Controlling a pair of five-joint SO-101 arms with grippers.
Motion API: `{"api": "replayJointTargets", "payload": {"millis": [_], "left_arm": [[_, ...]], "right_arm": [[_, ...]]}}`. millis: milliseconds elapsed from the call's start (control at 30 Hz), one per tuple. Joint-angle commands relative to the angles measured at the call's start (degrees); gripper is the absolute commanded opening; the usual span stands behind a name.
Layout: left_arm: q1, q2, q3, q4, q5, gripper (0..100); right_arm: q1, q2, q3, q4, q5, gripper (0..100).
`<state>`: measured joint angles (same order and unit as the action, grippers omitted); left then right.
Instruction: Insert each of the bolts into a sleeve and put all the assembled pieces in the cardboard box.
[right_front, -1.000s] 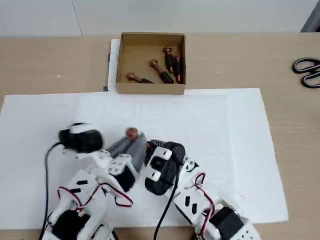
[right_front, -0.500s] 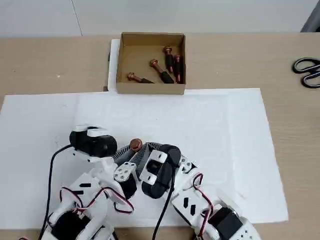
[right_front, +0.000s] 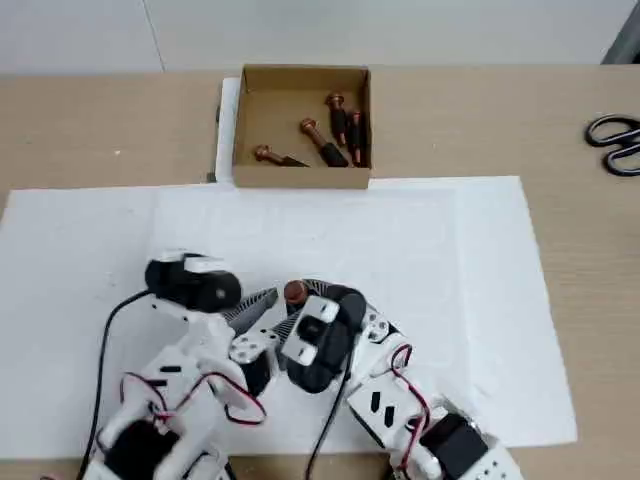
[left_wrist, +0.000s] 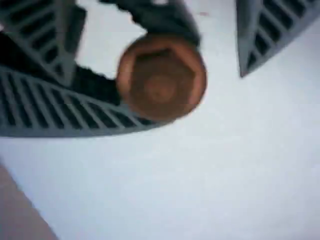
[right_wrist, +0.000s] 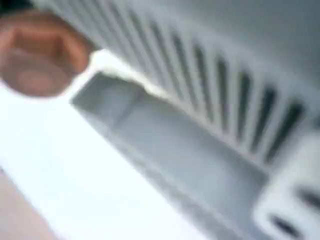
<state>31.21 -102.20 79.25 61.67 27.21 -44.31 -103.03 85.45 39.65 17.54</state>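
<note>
- The bolt (right_front: 294, 292) sits low over the white paper sheet (right_front: 480, 300), right where the two arms meet, its copper head up towards the high view
- In the left wrist view the bolt (left_wrist: 161, 77) shows its head end-on, touching ribbed grey gripper plastic on one side, with a dark shape (left_wrist: 165, 20) just behind it; we cannot tell whether that is a sleeve
- In the right wrist view the same copper head (right_wrist: 40, 55) lies beside a long ribbed grey bar, too blurred to read further
- The left gripper (right_front: 262, 305) comes in from the left arm's side and the right gripper (right_front: 305, 300) from under its black motor; we cannot tell whether either is wide, narrow or clamped on anything
- We judge the step in hand to be mating this bolt with its sleeve between the two arms
- To do it well, we would keep the bolt's axis in line with the sleeve's bore, push straight and slowly, and let one arm hold steady while the other feeds
- We would let go only once the shank is seated, since a tilted bolt is likely to jam or drop onto the paper
- The cardboard box (right_front: 300, 178) stands well apart on the table (right_front: 100, 120), already holding several assembled pieces (right_front: 322, 143)
- Scissors (right_front: 615, 143) lie off at the table's far edge
</note>
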Motion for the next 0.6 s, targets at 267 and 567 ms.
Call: {"api": "replayJointTargets", "payload": {"millis": [267, 567], "left_arm": [[0.62, 0.7, -4.7, 1.23, -0.79, 24], [-3.78, 0.7, -11.12, 0.09, -3.08, 24]], "right_arm": [[-0.4, -0.66, -4.4, -1.54, 0.26, 0.2], [-0.13, -0.66, -3.43, -1.54, 0.26, 0.2]]}}
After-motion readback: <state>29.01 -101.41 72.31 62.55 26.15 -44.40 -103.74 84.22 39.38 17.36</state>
